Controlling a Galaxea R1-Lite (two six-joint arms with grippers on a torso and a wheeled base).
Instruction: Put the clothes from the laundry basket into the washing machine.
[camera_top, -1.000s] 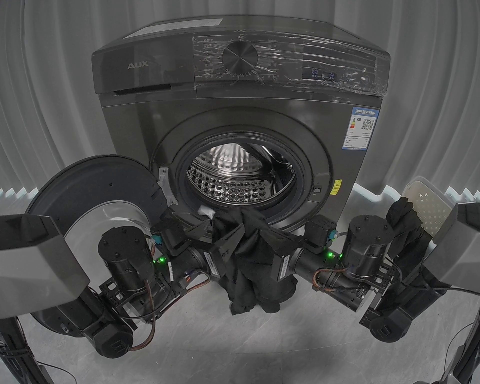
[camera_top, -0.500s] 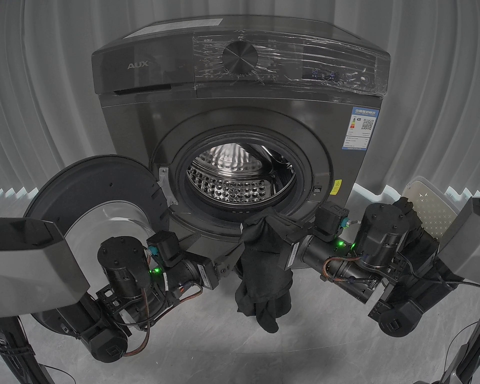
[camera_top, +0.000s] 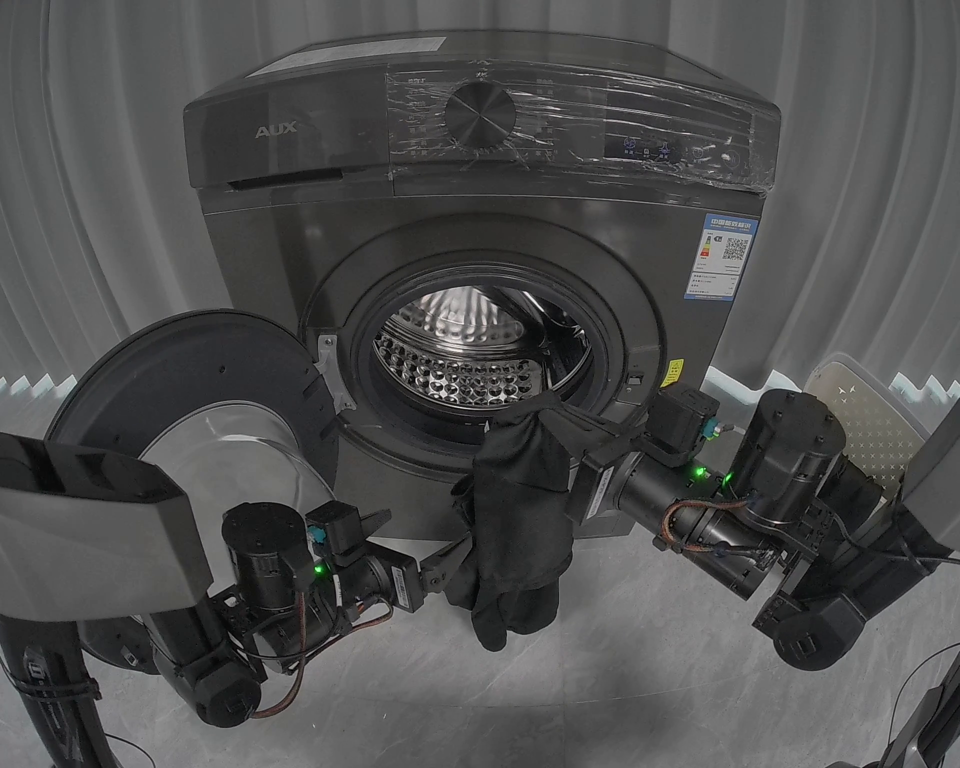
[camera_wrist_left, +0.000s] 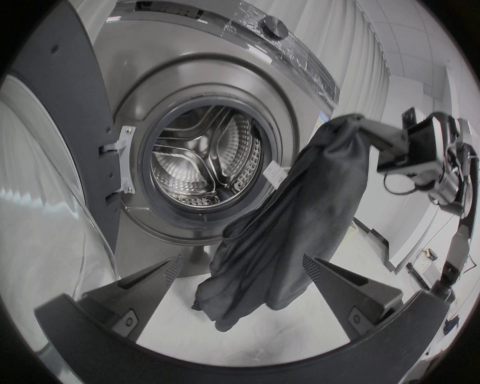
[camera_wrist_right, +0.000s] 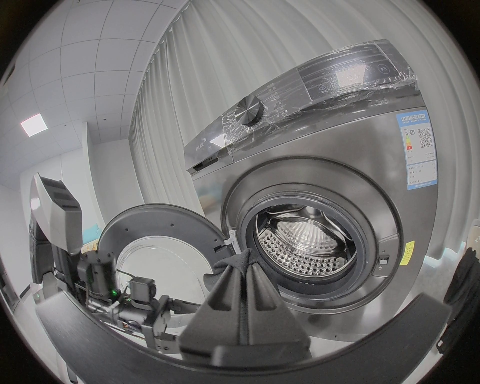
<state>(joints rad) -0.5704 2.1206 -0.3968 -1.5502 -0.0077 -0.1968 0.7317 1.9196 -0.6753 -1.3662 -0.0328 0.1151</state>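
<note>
- The right gripper (camera_wrist_right: 245, 267) has its fingers (camera_wrist_right: 260, 300) pressed together on a black cloth (camera_wrist_right: 239, 257), in front of the washer (camera_wrist_right: 320, 165)
- The washer's door (camera_wrist_right: 160, 225) is swung wide open, and the steel drum (camera_wrist_right: 305, 250) is bare
- The left arm (camera_wrist_right: 125, 305) is low, in front of the door
</note>
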